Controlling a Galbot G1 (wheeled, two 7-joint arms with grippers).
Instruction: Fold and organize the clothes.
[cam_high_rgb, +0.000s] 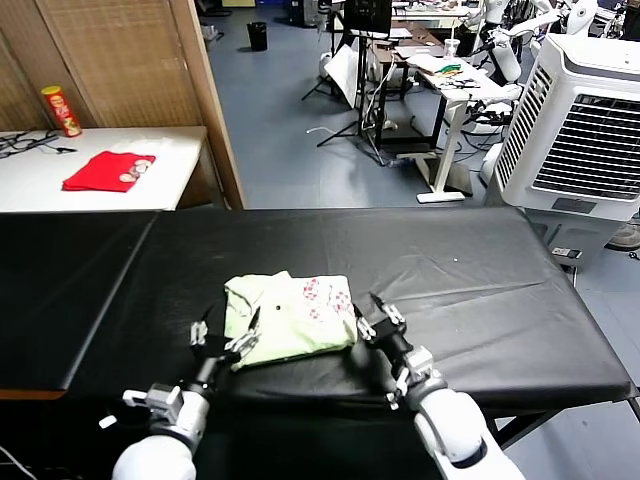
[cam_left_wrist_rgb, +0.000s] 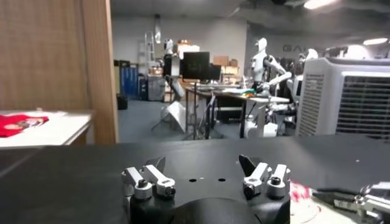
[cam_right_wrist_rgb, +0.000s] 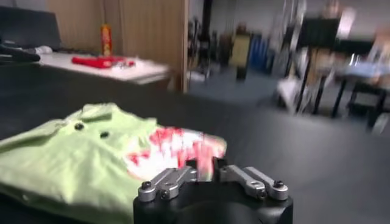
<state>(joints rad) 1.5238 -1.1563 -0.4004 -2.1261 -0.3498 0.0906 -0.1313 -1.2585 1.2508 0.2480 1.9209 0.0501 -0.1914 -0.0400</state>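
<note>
Nearest the robot, the left gripper (cam_high_rgb: 222, 338) stands wide open and empty at the near-left corner of the pale light-green cotton T-shirt (cam_high_rgb: 290, 317). The right gripper (cam_high_rgb: 374, 315), jaws only slightly parted and holding nothing, sits just beside the near-right edge. The folded shirt lies between them, long axis left-right, on the black padded table (cam_high_rgb: 480, 290). Beyond it, a small red garment (cam_high_rgb: 106, 170) rests on a white side table (cam_high_rgb: 170, 150).

head: high, looks down at black table (cam_high_rgb: 480, 290) | wrists: low, close, face across it | shared: green shirt (cam_high_rgb: 290, 315)
</note>
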